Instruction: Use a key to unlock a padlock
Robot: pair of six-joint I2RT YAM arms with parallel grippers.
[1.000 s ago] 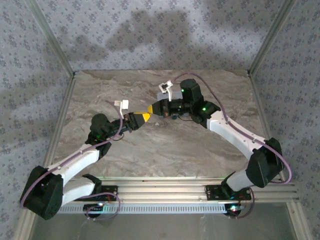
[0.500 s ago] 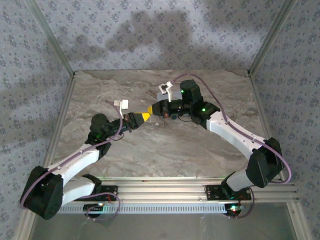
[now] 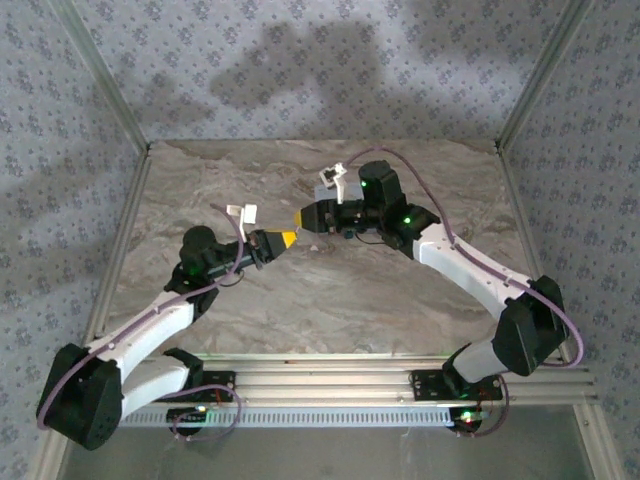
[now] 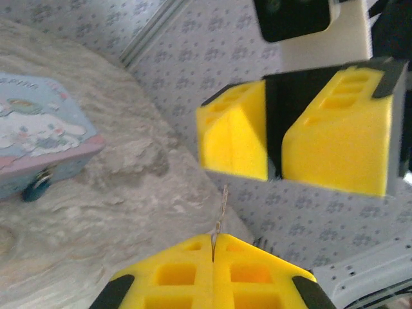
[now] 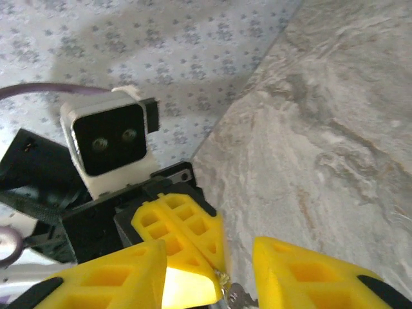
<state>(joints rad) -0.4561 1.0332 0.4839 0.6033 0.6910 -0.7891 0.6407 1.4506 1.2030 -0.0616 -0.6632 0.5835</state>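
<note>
My left gripper (image 4: 212, 239) is shut on the key (image 4: 222, 205), a thin metal sliver that sticks up from between its yellow pads. Just beyond it my right gripper (image 4: 273, 125) stands open. In the right wrist view the left gripper (image 5: 219, 273) pokes between the right gripper's (image 5: 209, 251) spread fingers, with the key (image 5: 235, 296) at its tip touching neither of them. From above, the left gripper (image 3: 288, 238) and right gripper (image 3: 303, 218) meet tip to tip over the table's middle. A small dark-blue padlock (image 4: 37, 185) hangs at the front edge of a pale blue tin (image 4: 38, 132).
The cartoon-lidded tin lies on the marble table (image 3: 330, 300) to the left of both grippers in the left wrist view. Patterned walls (image 3: 300, 70) with metal frame posts (image 3: 100, 80) close in the back and sides. A rail (image 3: 400, 375) runs along the near edge.
The right gripper has opened, letting go of the key. The left gripper, which shut on the key, has drawn slightly back to the left with it.
</note>
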